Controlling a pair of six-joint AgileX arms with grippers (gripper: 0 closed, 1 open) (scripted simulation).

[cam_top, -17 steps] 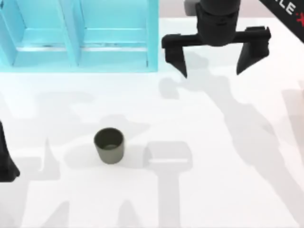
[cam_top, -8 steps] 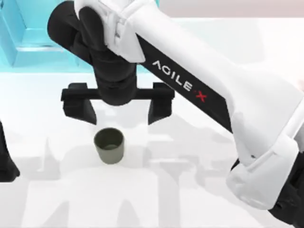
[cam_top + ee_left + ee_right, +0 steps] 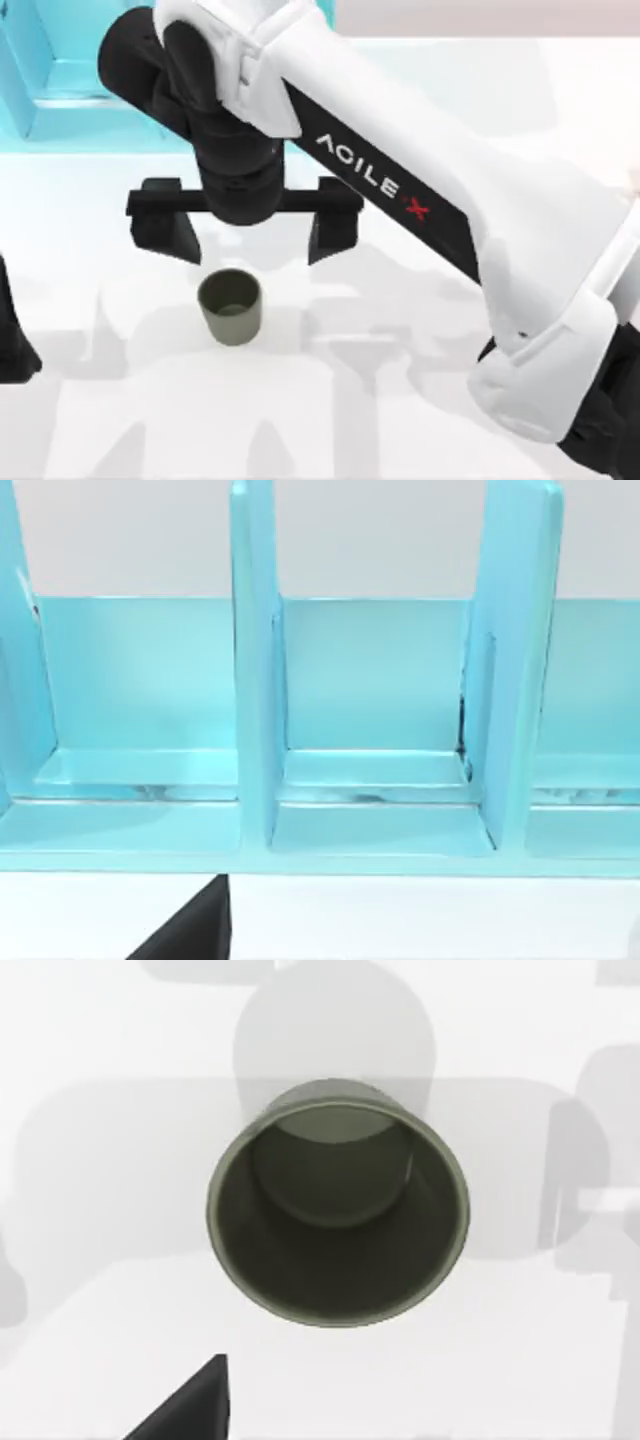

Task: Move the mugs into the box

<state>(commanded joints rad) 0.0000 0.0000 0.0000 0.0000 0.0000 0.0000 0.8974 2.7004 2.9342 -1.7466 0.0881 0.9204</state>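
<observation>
One mug (image 3: 231, 306) stands upright on the desk (image 3: 420, 400), outside the box (image 3: 60, 90) at the far left corner. Our right gripper (image 3: 245, 240) hovers beside it, fingers (image 3: 162, 232) spread; transfer not yet begun. Left gripper's (image 3: 12, 340) fingers: cannot tell.

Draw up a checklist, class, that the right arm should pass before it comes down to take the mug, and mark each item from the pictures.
1. Right gripper open: ok.
2. Mug upright, mouth up: ok.
3. Mug empty in the right wrist view: ok.
4. Gripper above the mug: not ok, it hangs toward the box side.
5. Box compartments free: ok for those seen.
6. Left gripper parked at the table's left edge: ok.
</observation>
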